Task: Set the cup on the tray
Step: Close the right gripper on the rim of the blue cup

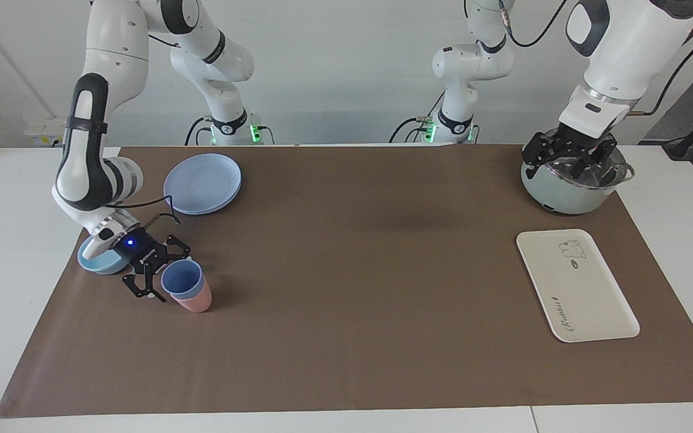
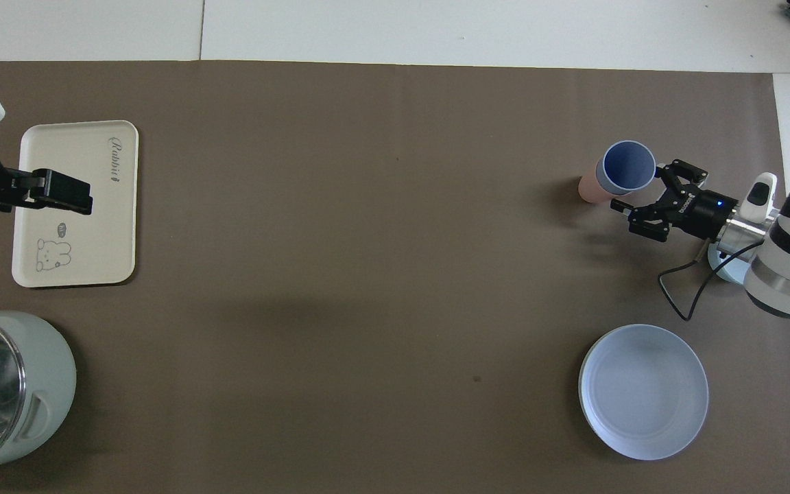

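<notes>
The cup (image 1: 182, 281), nested in a pink cup (image 1: 195, 302), sits by our spread right gripper (image 1: 160, 272); our spread left gripper (image 1: 574, 161) hangs over the "Rabbit" tray (image 1: 587, 300).
</notes>
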Action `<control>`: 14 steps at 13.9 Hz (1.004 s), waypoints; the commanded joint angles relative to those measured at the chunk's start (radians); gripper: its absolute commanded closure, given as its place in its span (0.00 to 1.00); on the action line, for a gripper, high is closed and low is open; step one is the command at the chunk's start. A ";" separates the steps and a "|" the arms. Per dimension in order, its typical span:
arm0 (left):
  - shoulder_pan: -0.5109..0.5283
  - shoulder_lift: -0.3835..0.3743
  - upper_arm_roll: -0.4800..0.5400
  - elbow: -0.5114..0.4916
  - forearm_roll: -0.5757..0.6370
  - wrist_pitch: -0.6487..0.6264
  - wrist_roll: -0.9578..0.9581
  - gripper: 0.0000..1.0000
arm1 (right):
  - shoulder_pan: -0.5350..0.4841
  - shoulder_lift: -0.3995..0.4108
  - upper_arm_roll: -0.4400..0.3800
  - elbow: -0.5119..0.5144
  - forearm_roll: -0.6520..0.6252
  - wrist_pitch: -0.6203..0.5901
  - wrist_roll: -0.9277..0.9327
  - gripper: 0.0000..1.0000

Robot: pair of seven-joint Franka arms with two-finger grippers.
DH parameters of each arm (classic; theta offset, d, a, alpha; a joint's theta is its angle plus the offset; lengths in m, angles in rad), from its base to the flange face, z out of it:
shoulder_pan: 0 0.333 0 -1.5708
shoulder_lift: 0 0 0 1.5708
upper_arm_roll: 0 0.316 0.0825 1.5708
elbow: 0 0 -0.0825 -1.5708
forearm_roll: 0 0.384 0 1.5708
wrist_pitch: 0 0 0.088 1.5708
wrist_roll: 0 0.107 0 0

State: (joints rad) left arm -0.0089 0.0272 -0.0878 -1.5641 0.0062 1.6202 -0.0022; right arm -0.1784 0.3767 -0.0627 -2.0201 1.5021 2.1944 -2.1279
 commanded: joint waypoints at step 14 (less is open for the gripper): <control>0.006 -0.023 0.002 -0.024 -0.012 0.009 0.004 0.00 | 0.051 0.018 0.001 0.006 0.107 0.038 -0.081 0.01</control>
State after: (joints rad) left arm -0.0089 0.0273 -0.0877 -1.5641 0.0062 1.6202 -0.0023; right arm -0.1330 0.3827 -0.0626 -2.0199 1.5548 2.2146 -2.1627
